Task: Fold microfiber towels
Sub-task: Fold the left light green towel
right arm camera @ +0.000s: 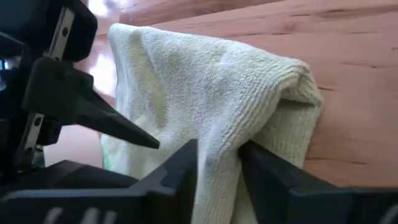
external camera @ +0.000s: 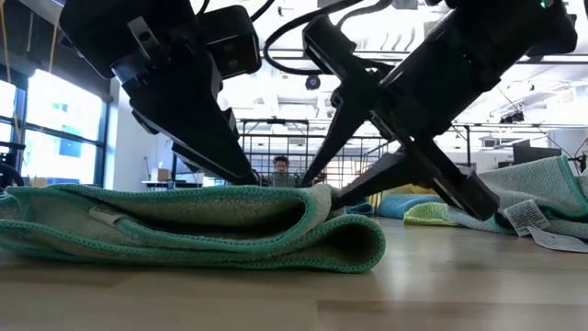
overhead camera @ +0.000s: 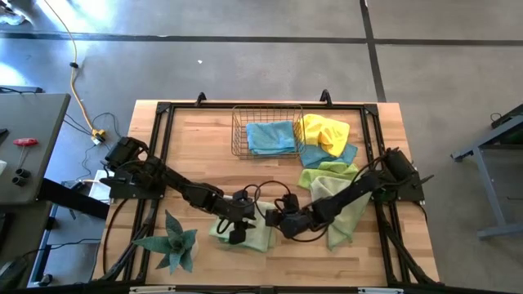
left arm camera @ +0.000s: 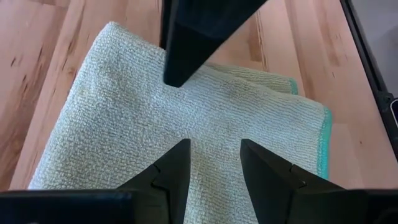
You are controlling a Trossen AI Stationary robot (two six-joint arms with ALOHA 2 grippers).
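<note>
Pale green towel [overhead camera: 245, 231] lies partly folded on the bench [overhead camera: 196, 139], directly under both sets of fingers, near the bench's front edge. Left gripper [left arm camera: 214, 165]: fingers apart, tips pressing down on the top layer of the towel; no cloth caught between them. Right gripper [right arm camera: 217, 171]: fingers drawn in around a raised fold at the towel's edge, cloth bunched between them; it looks like a pinch, though how firm I cannot tell.

Remaining towels: blue towel [overhead camera: 270, 137] inside the wire basket [overhead camera: 241, 122]; yellow towel [overhead camera: 324, 131] and other green towels [overhead camera: 339, 200] piled beyond the right fingers.

Risks from here:
- Right pinch holds only a thick rolled edge; it may slip out on a lift, dropping the fold.
- If the left fingers ease off, the whole towel could drag along the bench instead of folding.
- The two sets of fingers sit very close together; a crossing move could make them collide.
- Plant [overhead camera: 172, 245] stands just beside the left arm.

Hard to make out: the low view hides both fingertips behind the towel's bulge; layer count under the right fingers is unclear.
</note>
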